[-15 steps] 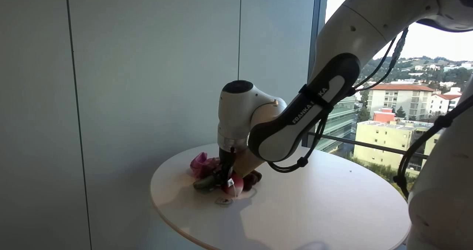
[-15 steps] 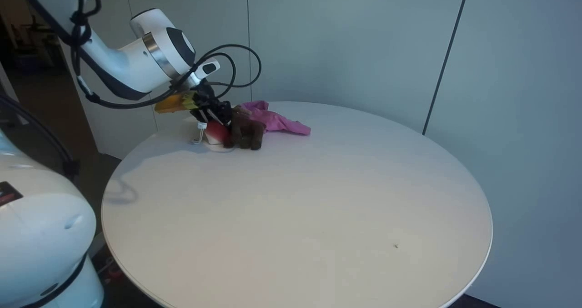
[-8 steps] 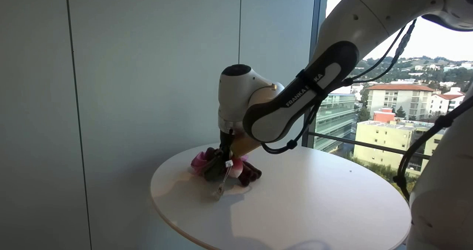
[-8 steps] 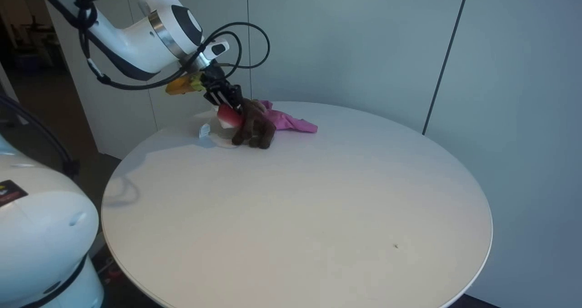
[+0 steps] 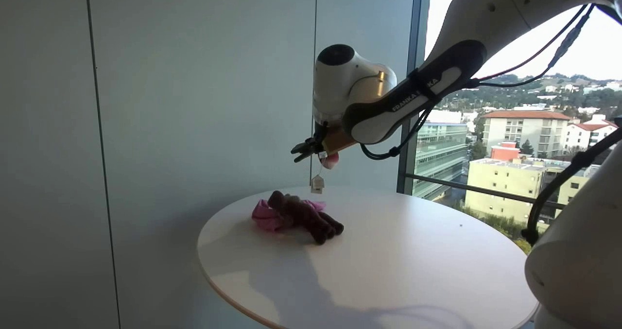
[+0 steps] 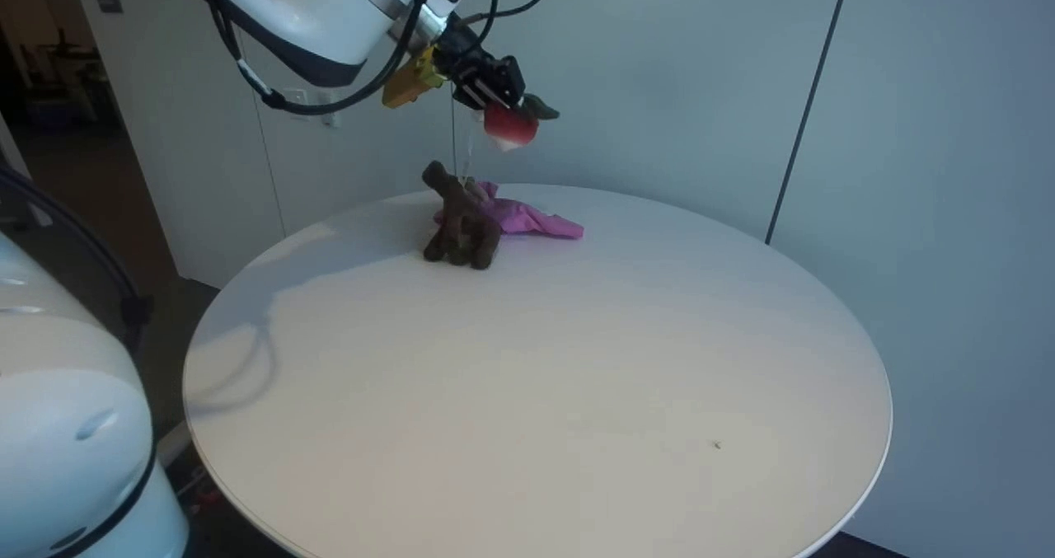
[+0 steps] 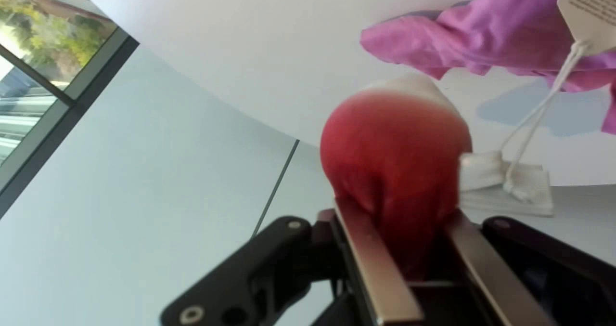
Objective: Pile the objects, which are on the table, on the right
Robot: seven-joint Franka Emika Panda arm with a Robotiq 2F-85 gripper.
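Red toy point(image 7: 394, 143): hung clear of the table point(image 6: 536, 393), its red end clasped in the drawn-in gripper point(image 7: 397, 208); tag point(image 7: 594, 8) dangling.
Brown toy point(image 6: 463, 230) and pink cloth point(image 6: 532, 218): lay together near the table's far edge in an exterior view; whether stacked or merely touching was unclear.
Handling, as judged: wanted slow lowering, tag free, low release.
Hidden in the wrist view: green leaf point(image 6: 544, 107). Cut off there: tag, pink cloth. Undetermined: which edge "right" meant.
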